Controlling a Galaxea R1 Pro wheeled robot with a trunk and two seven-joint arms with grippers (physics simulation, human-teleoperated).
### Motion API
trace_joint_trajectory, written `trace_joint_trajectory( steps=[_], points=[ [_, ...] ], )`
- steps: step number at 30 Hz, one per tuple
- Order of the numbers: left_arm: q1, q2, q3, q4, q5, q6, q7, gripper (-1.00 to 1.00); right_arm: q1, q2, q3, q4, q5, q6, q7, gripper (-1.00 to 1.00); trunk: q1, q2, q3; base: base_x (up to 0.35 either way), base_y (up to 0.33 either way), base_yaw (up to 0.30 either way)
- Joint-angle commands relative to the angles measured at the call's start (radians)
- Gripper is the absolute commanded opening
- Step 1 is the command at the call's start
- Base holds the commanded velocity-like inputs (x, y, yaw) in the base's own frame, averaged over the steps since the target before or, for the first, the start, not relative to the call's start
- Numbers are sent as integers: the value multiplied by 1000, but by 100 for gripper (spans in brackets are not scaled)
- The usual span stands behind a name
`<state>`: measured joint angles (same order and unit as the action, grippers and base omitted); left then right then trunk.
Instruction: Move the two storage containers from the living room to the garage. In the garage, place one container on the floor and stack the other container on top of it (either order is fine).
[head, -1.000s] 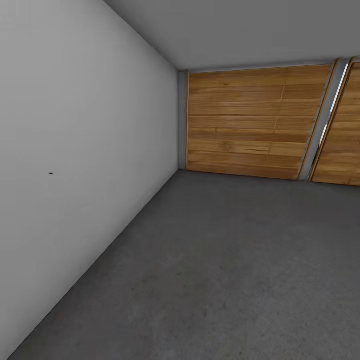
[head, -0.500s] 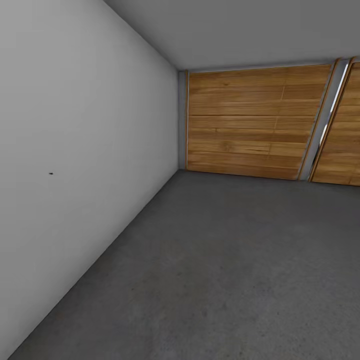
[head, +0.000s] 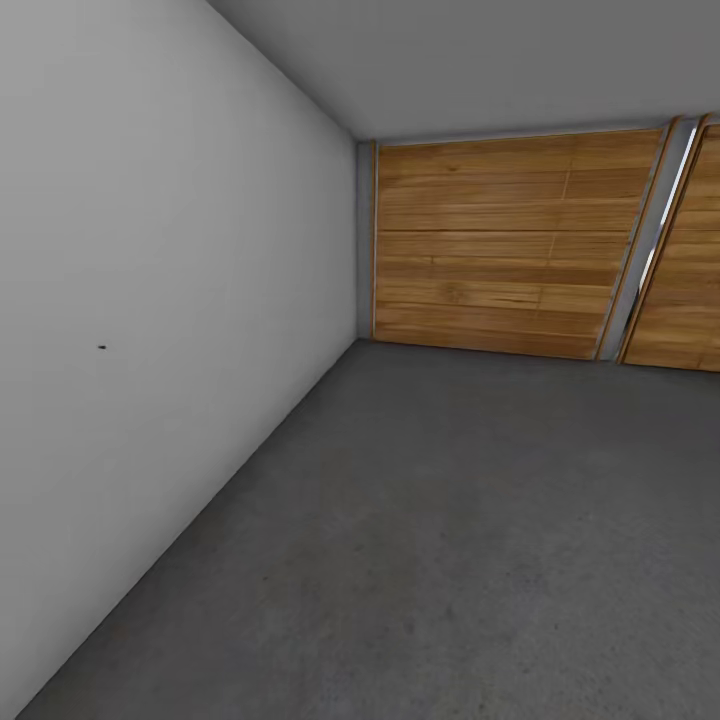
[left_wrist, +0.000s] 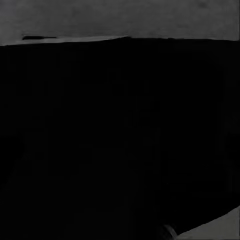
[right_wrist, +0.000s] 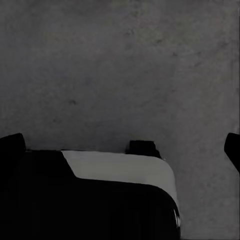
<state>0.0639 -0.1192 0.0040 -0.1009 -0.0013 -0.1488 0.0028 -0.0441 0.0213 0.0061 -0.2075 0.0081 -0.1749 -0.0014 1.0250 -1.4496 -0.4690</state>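
Note:
I am in the garage, looking over its dark grey concrete floor (head: 450, 540) toward honey-coloured wooden panel doors (head: 500, 240). The storage containers and the living room are out of view. In the right wrist view, my right gripper (right_wrist: 121, 147) hangs above the floor (right_wrist: 120, 65); its two dark fingertips (right_wrist: 11, 145) sit far apart at the picture's edges with nothing between them. The left wrist view is almost wholly dark, with a strip of grey floor (left_wrist: 120, 17) along one edge, and I cannot make out fingers there.
A plain white-grey wall (head: 150, 300) runs along the left to the corner by the doors. A second door panel (head: 690, 290) stands at the far right. A dark-and-white part of my own body (right_wrist: 120, 175) lies below the right gripper.

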Motion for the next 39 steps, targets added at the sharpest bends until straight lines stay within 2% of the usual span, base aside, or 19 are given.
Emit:
trace_joint_trajectory(
  steps=[1,3,5,8,11,12,13,16,19,21,25,28,31,39],
  points=[
    [1,1,0,-20,-1,-6,1,100,-1,-5,0,-19,1,-2,0,100,0,0,-1,0,0,0],
    [1,3,0,-102,-3,-13,2,100,-6,-22,-2,-90,3,2,4,100,0,0,-1,0,0,0],
    [1,3,0,-166,-5,0,2,100,-11,-27,-2,-138,4,10,6,100,0,0,-1,0,0,0],
    [1,3,1,-298,-6,119,8,100,-28,-32,-2,-197,5,41,9,100,0,0,-1,0,0,0],
    [-1,4,1,-411,-7,236,9,100,-57,-34,-1,-215,6,84,10,100,0,0,-1,0,0,0],
    [-1,4,1,-432,-8,254,9,100,-65,-35,-1,-216,6,94,10,100,0,0,-1,0,0,0],
    [-4,3,1,-488,-9,290,9,100,-94,-40,-1,-219,4,130,11,100,0,0,-1,0,0,0],
    [-17,4,1,-546,-11,319,9,100,-152,-58,0,-218,6,204,12,100,0,0,-1,0,0,0],
    [-38,11,1,-554,-12,326,10,100,-170,-77,-2,-218,7,224,10,100,0,0,-1,0,0,0],
    [-44,30,3,-555,-9,320,10,100,-174,-86,-4,-214,6,220,5,100,0,0,-1,0,0,0],
    [-48,60,10,-535,-3,288,5,100,-175,-91,-5,-195,5,152,1,100,0,0,-1,0,0,0],
    [-48,65,22,-482,-2,231,4,100,-175,-91,-3,-168,5,109,0,100,0,0,-1,0,0,0],
    [-48,60,29,-435,-1,171,8,100,-175,-92,-2,-158,5,92,0,100,0,0,-1,0,0,0],
    [-49,58,33,-409,0,134,9,100,-174,-91,0,-138,5,83,0,100,0,0,-1,0,0,36]
  ],
)
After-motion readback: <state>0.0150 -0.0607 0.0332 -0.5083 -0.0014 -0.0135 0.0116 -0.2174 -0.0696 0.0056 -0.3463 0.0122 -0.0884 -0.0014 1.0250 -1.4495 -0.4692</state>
